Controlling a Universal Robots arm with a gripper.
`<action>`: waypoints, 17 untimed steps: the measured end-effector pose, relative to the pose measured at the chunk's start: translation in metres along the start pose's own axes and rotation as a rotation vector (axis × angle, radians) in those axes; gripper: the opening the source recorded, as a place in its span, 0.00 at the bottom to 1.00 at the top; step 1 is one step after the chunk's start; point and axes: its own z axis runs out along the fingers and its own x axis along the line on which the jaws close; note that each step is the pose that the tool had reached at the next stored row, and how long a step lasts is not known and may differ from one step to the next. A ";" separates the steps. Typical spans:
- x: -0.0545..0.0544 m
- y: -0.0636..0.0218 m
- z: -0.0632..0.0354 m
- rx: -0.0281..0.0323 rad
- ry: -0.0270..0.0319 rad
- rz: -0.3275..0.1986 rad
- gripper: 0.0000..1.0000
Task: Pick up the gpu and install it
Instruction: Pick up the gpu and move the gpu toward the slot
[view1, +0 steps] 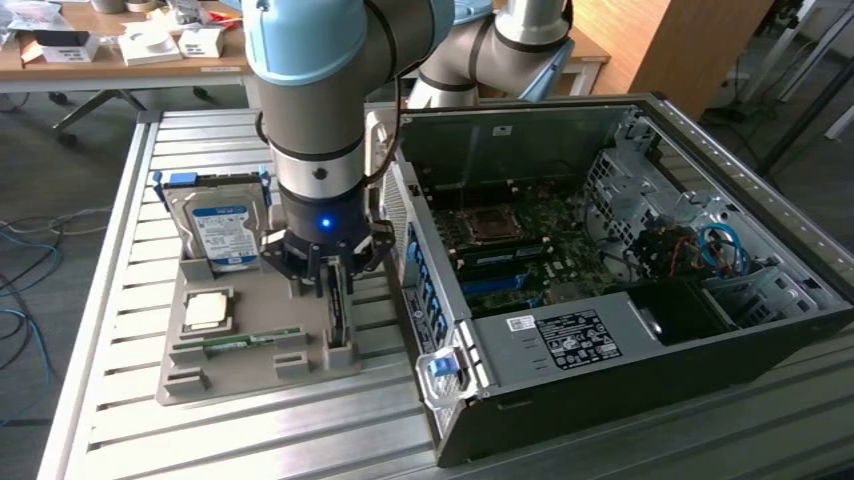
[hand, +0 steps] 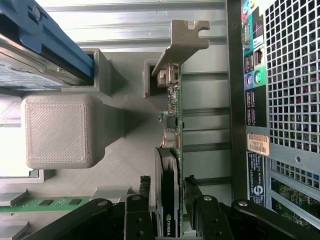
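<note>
Layout: counter (view1: 200, 440) carries a tray (view1: 180, 385) on the exterior view's left and a computer case (view1: 601, 340) on the right, just beside each other. The case lies on its side, open face up, with the motherboard (view1: 521, 240) inside. In the tray:
- hard drive (view1: 223, 232) upright at the far end
- cpu (view1: 207, 310) flat in front of it
- memory stick (view1: 240, 340) on edge, nearer still
- gpu (view1: 338, 315) on edge in the slot along the case side

Pincer (view1: 334, 275) sits over the gpu, one finger either side, jaws shut on it. A desk (view1: 134, 55) stands behind, well apart.
</note>
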 end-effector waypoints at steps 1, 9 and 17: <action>0.000 0.0000 0.0000 0.0000 0.0000 0.000 0.40; 0.000 0.0000 0.0000 -0.0001 0.0000 0.000 0.39; 0.000 0.0000 0.0000 0.0000 0.0000 0.000 0.26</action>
